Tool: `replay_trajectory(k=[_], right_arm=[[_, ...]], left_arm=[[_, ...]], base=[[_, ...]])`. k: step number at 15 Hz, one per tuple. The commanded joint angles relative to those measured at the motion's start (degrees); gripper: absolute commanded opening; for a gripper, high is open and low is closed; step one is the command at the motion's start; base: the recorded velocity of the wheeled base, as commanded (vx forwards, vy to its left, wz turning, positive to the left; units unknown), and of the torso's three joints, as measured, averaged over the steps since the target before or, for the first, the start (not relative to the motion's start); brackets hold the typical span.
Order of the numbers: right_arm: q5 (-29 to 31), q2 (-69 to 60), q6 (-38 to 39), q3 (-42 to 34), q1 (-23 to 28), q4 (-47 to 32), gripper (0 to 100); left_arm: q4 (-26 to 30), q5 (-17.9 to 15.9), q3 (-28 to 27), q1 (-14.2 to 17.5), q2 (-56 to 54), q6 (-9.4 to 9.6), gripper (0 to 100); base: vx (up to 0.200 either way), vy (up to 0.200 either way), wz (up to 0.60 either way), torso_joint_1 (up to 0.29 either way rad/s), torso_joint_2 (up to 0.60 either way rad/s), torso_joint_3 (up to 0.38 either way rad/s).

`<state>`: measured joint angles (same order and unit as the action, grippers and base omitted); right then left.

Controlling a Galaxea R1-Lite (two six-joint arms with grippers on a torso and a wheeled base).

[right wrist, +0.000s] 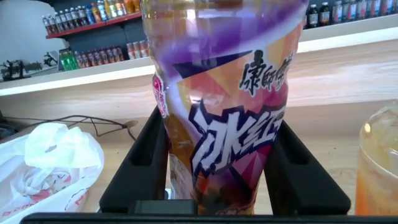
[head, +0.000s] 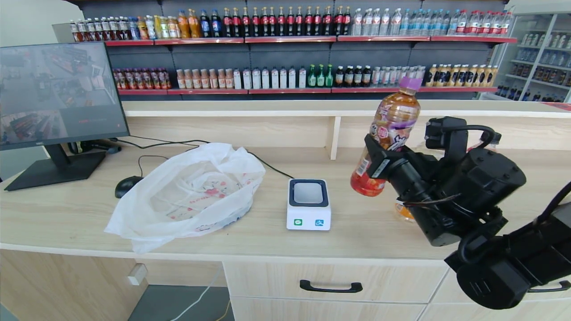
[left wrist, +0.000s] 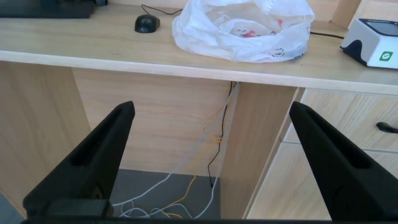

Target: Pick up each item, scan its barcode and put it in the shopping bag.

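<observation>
My right gripper (head: 378, 159) is shut on a tea bottle (head: 392, 127) with a purple cap and purple label, holding it nearly upright in the air above the counter, right of the white barcode scanner (head: 308, 204). In the right wrist view the bottle (right wrist: 230, 124) stands between both black fingers (right wrist: 143, 162). The white plastic shopping bag (head: 192, 191) lies open on the counter left of the scanner. A second orange bottle (head: 403, 212) stands on the counter behind my right arm. My left gripper (left wrist: 211, 112) is open and empty, low in front of the counter's edge, below the bag (left wrist: 249, 31).
A monitor (head: 58, 89) and black mouse (head: 128, 185) with cables sit at the counter's left. A raised wooden ledge (head: 312, 109) runs along the back, with drink shelves behind. Drawers with a black handle (head: 331, 286) are under the counter.
</observation>
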<state>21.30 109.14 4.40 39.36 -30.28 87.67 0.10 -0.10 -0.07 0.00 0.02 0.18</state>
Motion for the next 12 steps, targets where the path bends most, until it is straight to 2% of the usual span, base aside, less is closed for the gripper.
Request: replay_trajectory(k=[1, 6, 12], right_arm=[[-0.47, -4.38, -0.09, -2.54, -0.13, 0.13, 0], [-1.08, -9.91, -0.27, -8.87, -3.20, 0.13, 0], [-3.63, -17.30, -0.97, -17.92, -3.38, 0.13, 0]], left_arm=[[-0.01, 0.01, -0.01, 0.00, -0.02, -0.01, 100], [-0.01, 0.01, -0.01, 0.00, -0.02, -0.01, 100], [-0.01, 0.01, -0.01, 0.09, -0.02, -0.01, 100]], base=[[0.000, 0.000, 0.00, 0.000, 0.00, 0.000], [0.000, 0.000, 0.00, 0.000, 0.00, 0.000], [0.000, 0.000, 0.00, 0.000, 0.00, 0.000]])
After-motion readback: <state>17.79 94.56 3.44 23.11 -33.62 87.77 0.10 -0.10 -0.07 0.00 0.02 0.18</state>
